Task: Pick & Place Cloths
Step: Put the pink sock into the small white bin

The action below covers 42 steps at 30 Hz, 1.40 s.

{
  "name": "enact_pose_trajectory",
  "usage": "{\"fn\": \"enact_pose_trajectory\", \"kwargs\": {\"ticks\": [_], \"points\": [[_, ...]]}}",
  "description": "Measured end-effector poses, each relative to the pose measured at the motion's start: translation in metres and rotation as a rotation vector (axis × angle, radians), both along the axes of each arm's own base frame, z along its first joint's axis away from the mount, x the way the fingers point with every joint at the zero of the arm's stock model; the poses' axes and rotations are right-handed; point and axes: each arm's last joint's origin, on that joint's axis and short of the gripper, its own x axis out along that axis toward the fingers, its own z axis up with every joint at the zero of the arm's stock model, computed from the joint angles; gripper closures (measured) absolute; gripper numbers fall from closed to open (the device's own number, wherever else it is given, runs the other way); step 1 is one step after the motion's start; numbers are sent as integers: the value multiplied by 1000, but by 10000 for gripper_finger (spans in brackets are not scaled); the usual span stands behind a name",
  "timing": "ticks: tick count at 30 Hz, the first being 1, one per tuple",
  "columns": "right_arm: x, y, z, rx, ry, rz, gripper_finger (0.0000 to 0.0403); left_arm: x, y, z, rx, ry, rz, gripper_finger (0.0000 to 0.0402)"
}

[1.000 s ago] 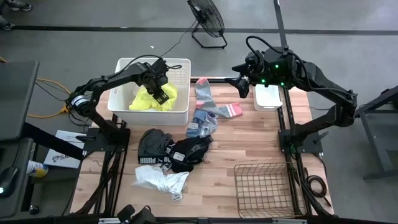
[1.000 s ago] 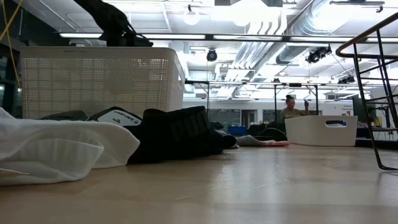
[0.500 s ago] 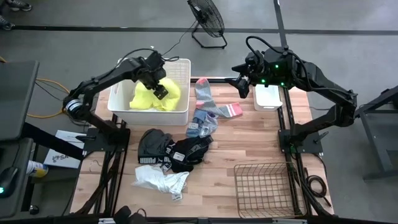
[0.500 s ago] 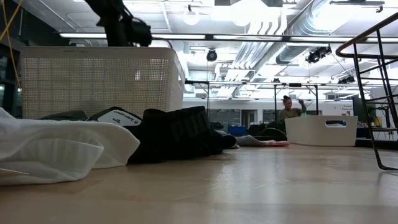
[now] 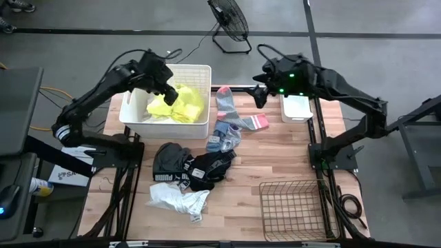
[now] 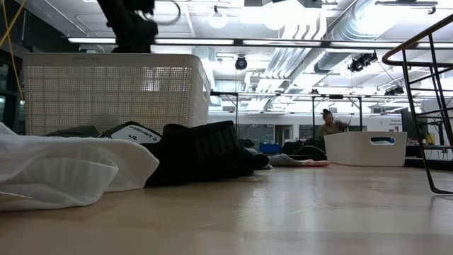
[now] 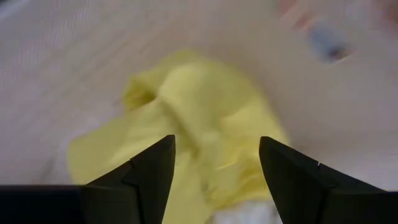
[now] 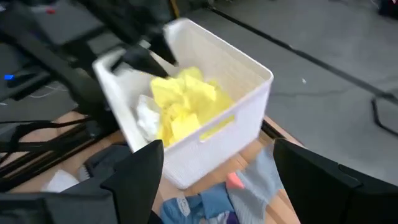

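Cloths on the table: soft, light, best pinched at a raised fold; left fingers and right fingers wide, empty.

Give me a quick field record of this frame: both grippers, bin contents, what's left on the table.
left gripper: open, empty, above the yellow cloth
right gripper: open, empty, hovering near the socks
white tub: holds the yellow cloth
on table: black cloths, white cloth, socks
wire basket: no cloth in it
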Motion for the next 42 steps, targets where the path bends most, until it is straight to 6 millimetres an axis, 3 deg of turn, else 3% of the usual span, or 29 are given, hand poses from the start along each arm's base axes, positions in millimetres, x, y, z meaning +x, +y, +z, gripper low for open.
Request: {"fn": "enact_pose_trajectory", "kwargs": {"ticks": [9,20,30,42], "points": [[42,-15,-41,80,131,-158,106,-19,-25,39,121,-292,-89,198],[91,-44,-106,10,398,-75,106,-23,-34,46,100,-371,-169,200],[111,-90,-167,325,400,-368,106,-23,-34,45,100,-366,-173,200],[122,-118,-224,583,409,-574,106,-24,-34,43,96,-350,-180,200]]}}
